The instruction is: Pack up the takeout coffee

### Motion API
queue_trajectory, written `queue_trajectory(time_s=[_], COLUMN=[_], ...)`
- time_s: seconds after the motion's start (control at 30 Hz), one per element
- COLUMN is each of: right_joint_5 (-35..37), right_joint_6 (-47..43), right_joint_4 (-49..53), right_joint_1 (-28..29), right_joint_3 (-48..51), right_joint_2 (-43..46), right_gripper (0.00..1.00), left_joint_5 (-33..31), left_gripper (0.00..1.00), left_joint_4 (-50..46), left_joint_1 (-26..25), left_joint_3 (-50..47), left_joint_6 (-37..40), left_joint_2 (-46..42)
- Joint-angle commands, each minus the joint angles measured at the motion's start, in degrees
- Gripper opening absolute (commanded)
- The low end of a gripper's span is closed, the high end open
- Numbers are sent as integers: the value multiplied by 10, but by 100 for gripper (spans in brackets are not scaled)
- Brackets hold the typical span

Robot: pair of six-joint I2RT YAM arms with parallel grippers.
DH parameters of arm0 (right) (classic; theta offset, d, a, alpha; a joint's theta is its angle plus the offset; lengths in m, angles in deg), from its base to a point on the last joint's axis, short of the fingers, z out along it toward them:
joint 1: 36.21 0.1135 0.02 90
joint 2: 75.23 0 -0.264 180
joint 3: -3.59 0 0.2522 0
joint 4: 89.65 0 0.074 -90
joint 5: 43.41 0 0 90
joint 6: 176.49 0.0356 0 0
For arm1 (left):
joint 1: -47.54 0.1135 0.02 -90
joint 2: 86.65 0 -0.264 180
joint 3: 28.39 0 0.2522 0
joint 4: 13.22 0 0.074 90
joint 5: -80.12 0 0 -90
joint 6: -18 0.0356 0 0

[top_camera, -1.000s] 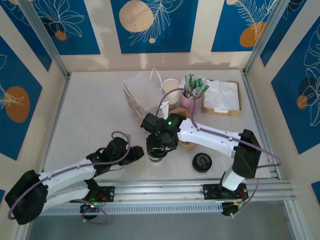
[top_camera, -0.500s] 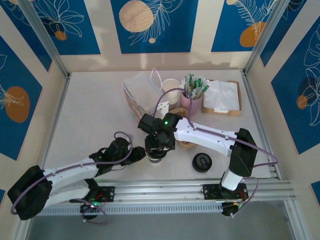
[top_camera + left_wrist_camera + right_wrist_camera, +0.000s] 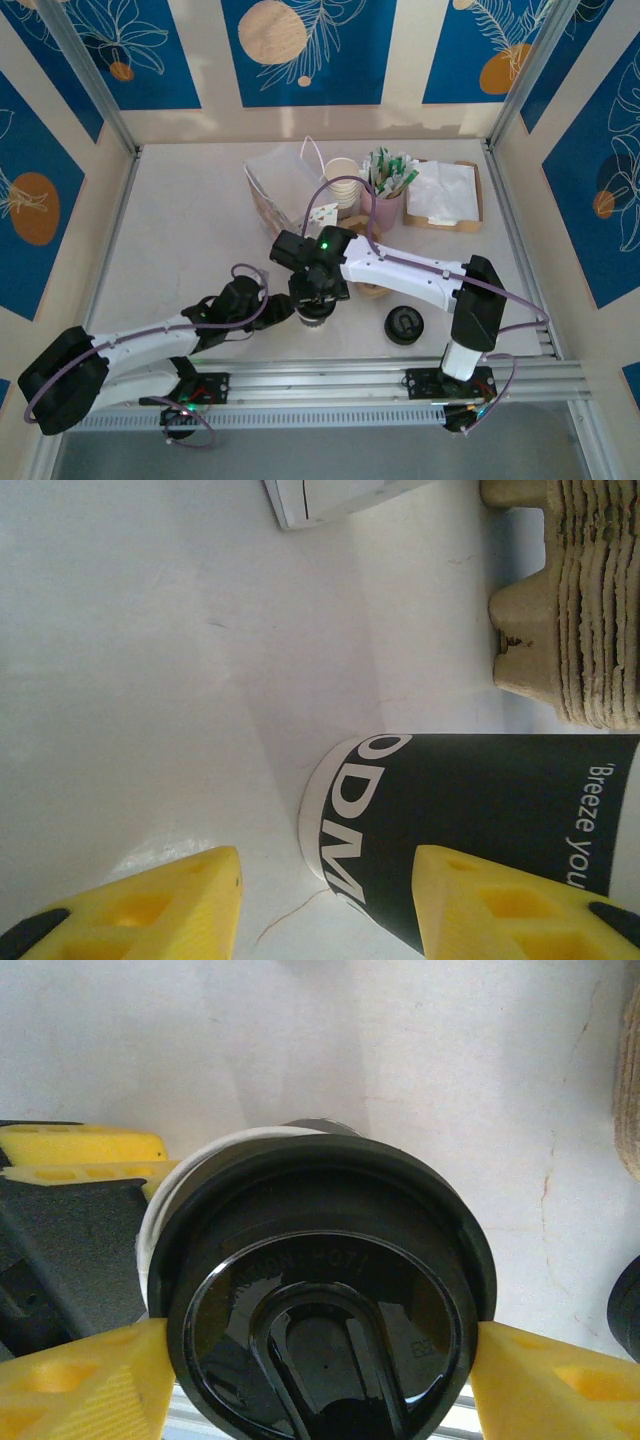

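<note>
The takeout coffee [image 3: 320, 1310] is a black cup with white lettering and a round black lid, standing on the white table near the front edge [image 3: 314, 320]. My right gripper [image 3: 320, 1355] comes down from above, shut on the lid, with a yellow finger pressed against each side of its rim. My left gripper [image 3: 328, 880] is low beside the cup's base [image 3: 470, 810], open. Its right finger lies along the cup wall, and its left finger stands clear with bare table between.
A loose black lid [image 3: 404, 324] lies right of the cup. A stack of pulp cup carriers [image 3: 570, 600] sits just behind it. Further back are a clear bag [image 3: 280, 180], stacked paper cups [image 3: 343, 180], a pink sachet holder [image 3: 384, 195] and a napkin tray [image 3: 445, 193].
My left gripper has slid right, closer to the cup's base. The right arm has shifted slightly left, still holding the lid.
</note>
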Motion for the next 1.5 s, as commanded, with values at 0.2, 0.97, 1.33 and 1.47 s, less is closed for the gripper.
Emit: queue_trajectory(time_s=[0.2,0.97,1.33,1.47], right_joint_5=[-17,-2,11,10], right_joint_6=[13,26,36,37], right_joint_4=[-30,10,40,45], right_joint_1=[11,14,22,24], right_joint_3=[3,25,25,26], right_joint_2=[13,-15,-41,-49], right_gripper=[74,74,70,70], left_joint_5=[-14,-18,-29,-40], left_gripper=[51,51,52,52], left_joint_4=[-6,-10,-39,-68], left_joint_1=[-12,-14,-14,-14], left_joint_3=[0,-2,-1,2], left_joint_6=[8,14,22,31], left_joint_2=[-3,3,-21,-44])
